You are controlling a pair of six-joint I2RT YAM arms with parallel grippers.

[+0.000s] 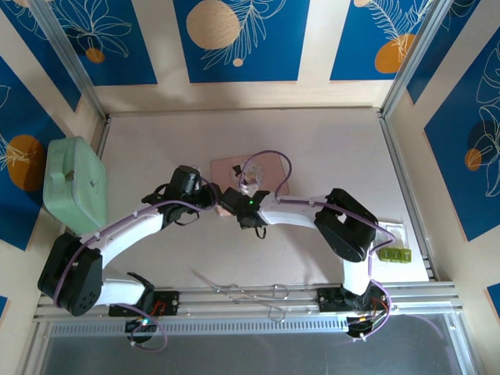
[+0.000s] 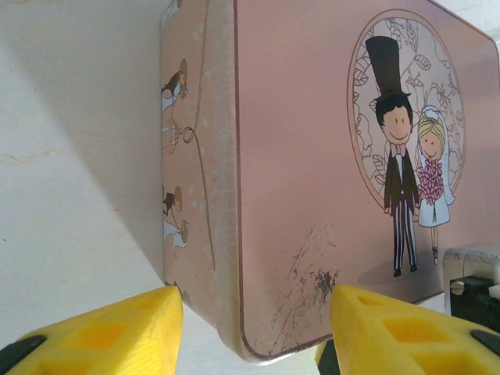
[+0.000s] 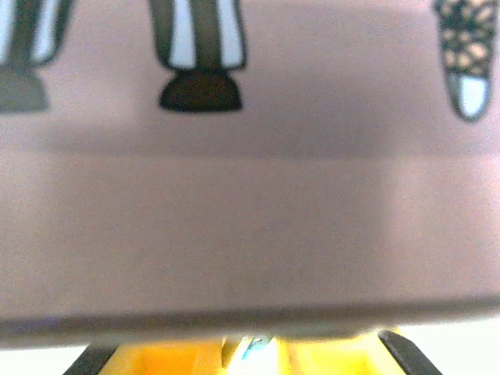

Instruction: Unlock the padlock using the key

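- Progress judged early: no sprung shackle visible anywhere, and no key seen seated in a lock.
- Padlock (image 3: 250, 344) taken, as a judgement only, to be the small silvery-blue glint low in the right wrist view, hard against the near wall of the pink box (image 2: 305, 156). Too blurred to rule out the key.
- Right hand (image 1: 244, 197) up against that same near wall. Yellow fingers (image 3: 328, 361) stand close on either side of the glint. Clenched on it or merely flanking it: cannot tell.
- Left hand (image 2: 250, 334) spread apart astride the box's near left corner, one finger beside the side wall, the other in front of the lid. Pressing or only bracketing: cannot tell. Probably there to steady the box.
- Box lying flat, lid facing up, on the counter (image 1: 336, 148), with a hand at either end of its near edge.
- Done, as far as visible: both hands in position at the lock side, box bracketed.
- Left to do, by judgement: key into the keyhole, a turn, shackle freed. None of these confirmed.
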